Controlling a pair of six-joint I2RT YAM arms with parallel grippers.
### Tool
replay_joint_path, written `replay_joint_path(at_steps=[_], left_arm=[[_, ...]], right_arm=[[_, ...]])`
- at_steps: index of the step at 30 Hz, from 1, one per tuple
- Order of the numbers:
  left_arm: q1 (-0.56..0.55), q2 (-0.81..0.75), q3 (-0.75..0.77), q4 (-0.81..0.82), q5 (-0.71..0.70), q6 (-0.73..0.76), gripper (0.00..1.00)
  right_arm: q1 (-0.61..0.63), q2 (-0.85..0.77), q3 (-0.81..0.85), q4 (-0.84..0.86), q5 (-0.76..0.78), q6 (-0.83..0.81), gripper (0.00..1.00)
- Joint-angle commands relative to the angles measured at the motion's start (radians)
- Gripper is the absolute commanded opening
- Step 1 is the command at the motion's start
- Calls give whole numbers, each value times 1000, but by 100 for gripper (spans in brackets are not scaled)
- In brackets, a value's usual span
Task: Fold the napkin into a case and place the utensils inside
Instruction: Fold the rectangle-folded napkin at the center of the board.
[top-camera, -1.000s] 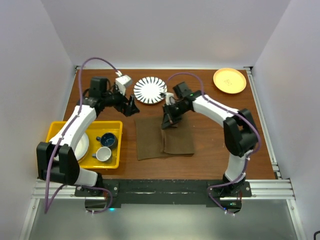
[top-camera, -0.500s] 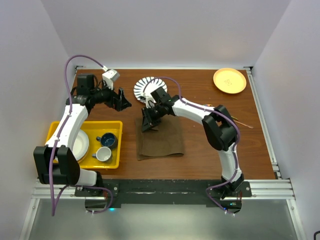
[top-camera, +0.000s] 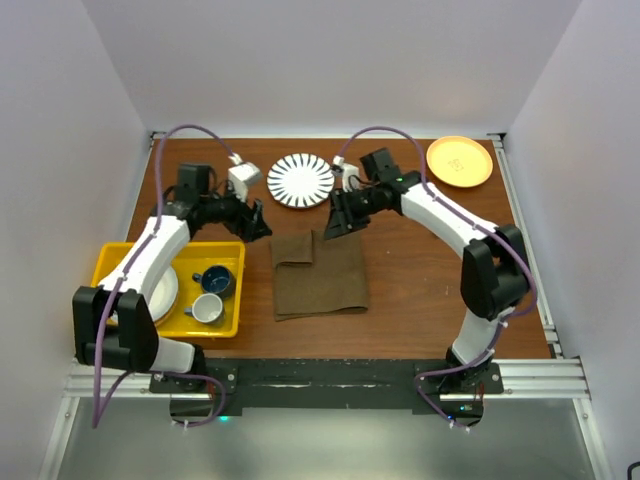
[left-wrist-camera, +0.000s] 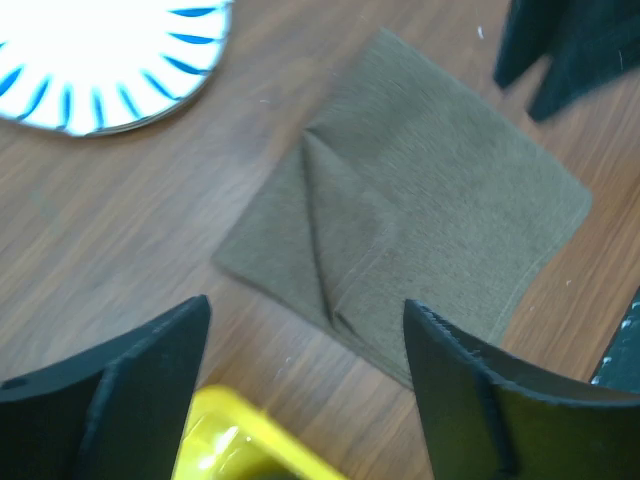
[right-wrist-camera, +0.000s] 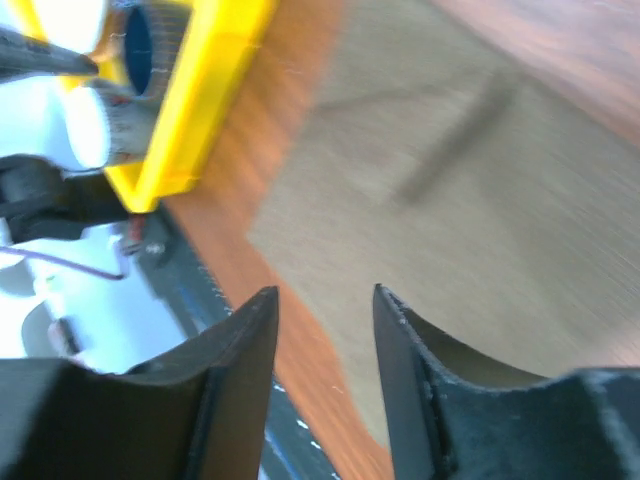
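Observation:
The olive-brown napkin (top-camera: 320, 278) lies folded on the table, with a small extra flap (top-camera: 295, 250) lying over its far left corner. My left gripper (top-camera: 258, 222) is open and empty, just left of that corner; its wrist view shows the napkin (left-wrist-camera: 420, 210) and its diagonal crease beyond the open fingers (left-wrist-camera: 150, 370). My right gripper (top-camera: 335, 224) is open and empty, hovering over the napkin's far edge. Its wrist view looks down on the cloth (right-wrist-camera: 470, 190). The utensils are not in view.
A blue-striped plate (top-camera: 300, 181) stands behind the napkin and shows in the left wrist view (left-wrist-camera: 100, 60). A yellow bin (top-camera: 112, 258) at the left holds two mugs (top-camera: 212, 295) and a white plate. An orange plate (top-camera: 459, 161) sits at the far right.
The right gripper carried the napkin's right part over to the left, let it go and drew back to the far edge. The napkin is now narrower. The left gripper swung nearer the napkin.

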Motion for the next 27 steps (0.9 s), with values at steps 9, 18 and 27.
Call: replay_joint_path(at_steps=[9, 18, 27], left_arm=[[-462, 135, -3, 173, -570, 53, 66], [-587, 253, 43, 260, -771, 27, 74], [-630, 377, 79, 265, -956, 12, 82]], right_arm=[[-58, -24, -185, -108, 242, -99, 32], [-59, 15, -206, -66, 238, -68, 31], [-58, 88, -200, -55, 253, -45, 31]])
